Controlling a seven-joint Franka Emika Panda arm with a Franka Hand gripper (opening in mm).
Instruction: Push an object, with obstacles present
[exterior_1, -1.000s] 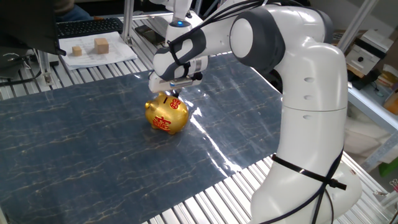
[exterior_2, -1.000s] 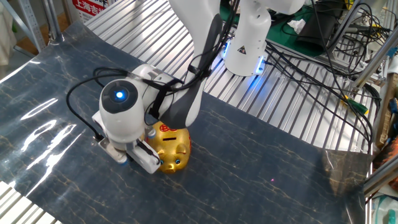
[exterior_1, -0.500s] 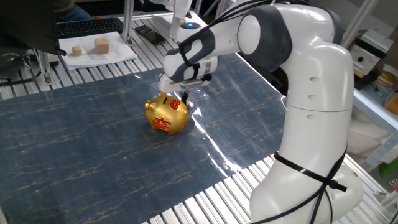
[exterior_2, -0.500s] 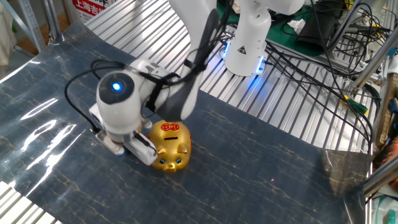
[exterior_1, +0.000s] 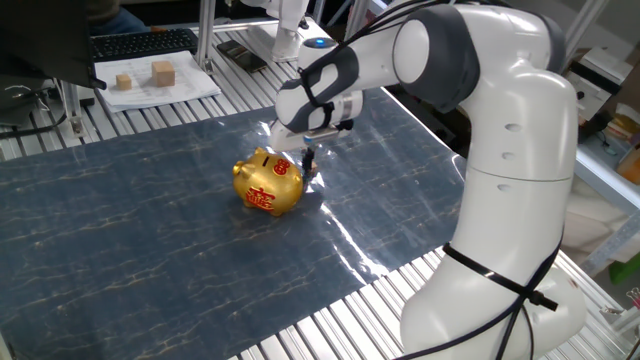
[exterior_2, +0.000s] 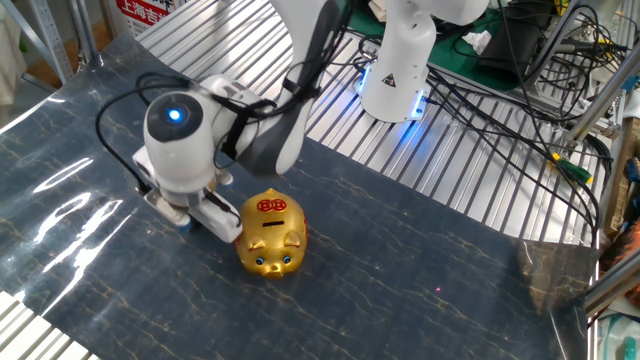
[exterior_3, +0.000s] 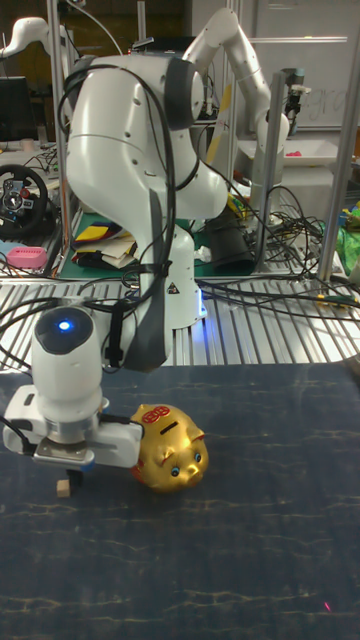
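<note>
Robotics laboratory. Evidence:
- A white arm (exterior_1: 500, 150) is bolted by its base (exterior_2: 395, 75) to a table (exterior_2: 480, 170) with a ribbed metal top, partly covered by a dark marbled mat (exterior_1: 120, 240).
- Loose cables (exterior_2: 520, 110) run across the right of the table.
- Aluminium frame posts (exterior_3: 345, 150) surround the cell.
- A second arm (exterior_3: 245, 70) stands at the far side.
- A keyboard (exterior_1: 140, 42), a steering wheel controller (exterior_3: 20, 195) and shelves of clutter sit at the edges.
</note>
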